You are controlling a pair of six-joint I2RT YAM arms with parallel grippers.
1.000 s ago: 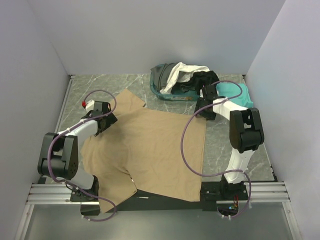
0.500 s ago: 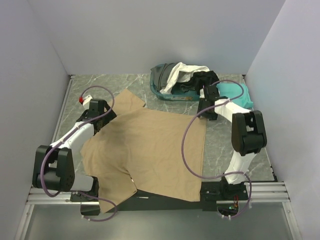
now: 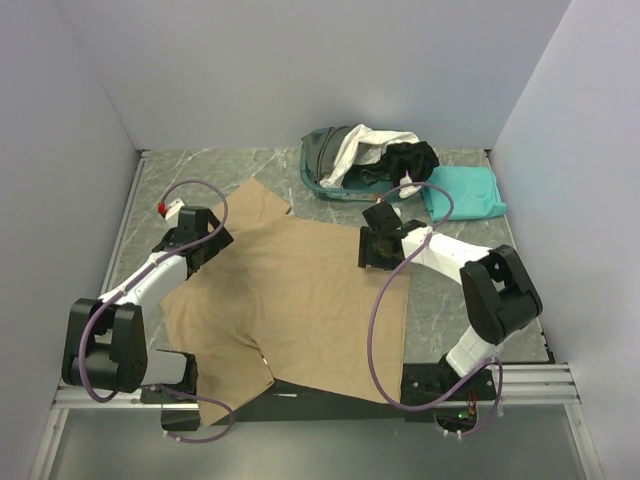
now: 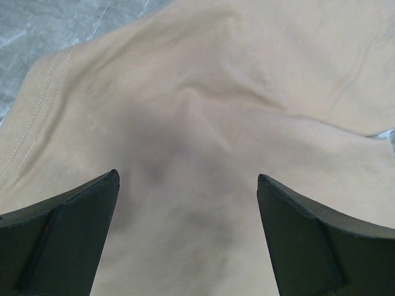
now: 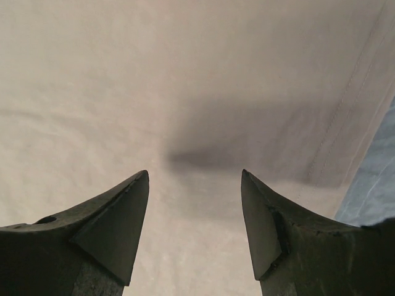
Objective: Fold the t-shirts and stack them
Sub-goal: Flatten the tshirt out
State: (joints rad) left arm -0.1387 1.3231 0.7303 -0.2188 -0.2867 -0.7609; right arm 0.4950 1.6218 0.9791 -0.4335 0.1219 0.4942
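Under the left claw [image 4: 186, 176] and right claw [image 5: 194, 172] lies the tan t-shirt [image 3: 300, 300].

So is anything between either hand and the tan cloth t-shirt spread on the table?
Nothing visible. The left hand and the right hand both hang open directly over the tan cloth t-shirt, with only bare fabric below them.

No readable text, labels, brands, numbers or signs in any view. Cloth, arms, table surface all unmarked as far as visible.
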